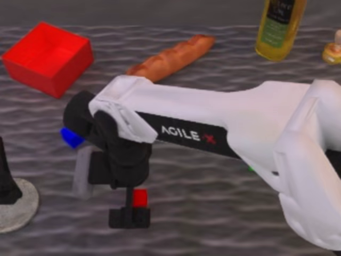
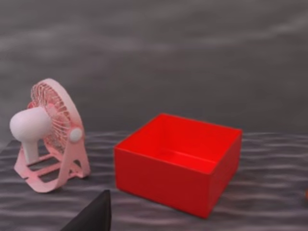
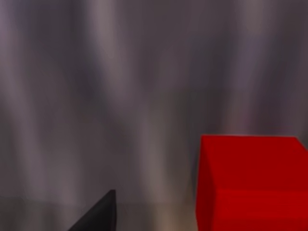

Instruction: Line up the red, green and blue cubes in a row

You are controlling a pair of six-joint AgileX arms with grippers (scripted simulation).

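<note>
The red cube (image 1: 140, 198) rests on the table near the front, touching one finger of my right gripper (image 1: 133, 207). That gripper reaches in from the right, points down and is open. In the right wrist view the red cube (image 3: 250, 183) fills the corner, apart from the one dark fingertip (image 3: 103, 211) that shows. The blue cube (image 1: 71, 137) peeks out at the left of the right arm's wrist. Only a sliver of the green cube (image 1: 250, 169) shows under the right forearm. My left gripper (image 2: 159, 227) is parked and open, with one fingertip (image 2: 96, 214) in view.
A large hollow red box (image 1: 48, 56) sits at the back left, also seen as the red box (image 2: 180, 161) beside a pink fan (image 2: 48, 137). A bread loaf (image 1: 170, 56) and an oil bottle (image 1: 279, 26) stand at the back. A dark post on a grey round base (image 1: 16, 205) is at the left edge.
</note>
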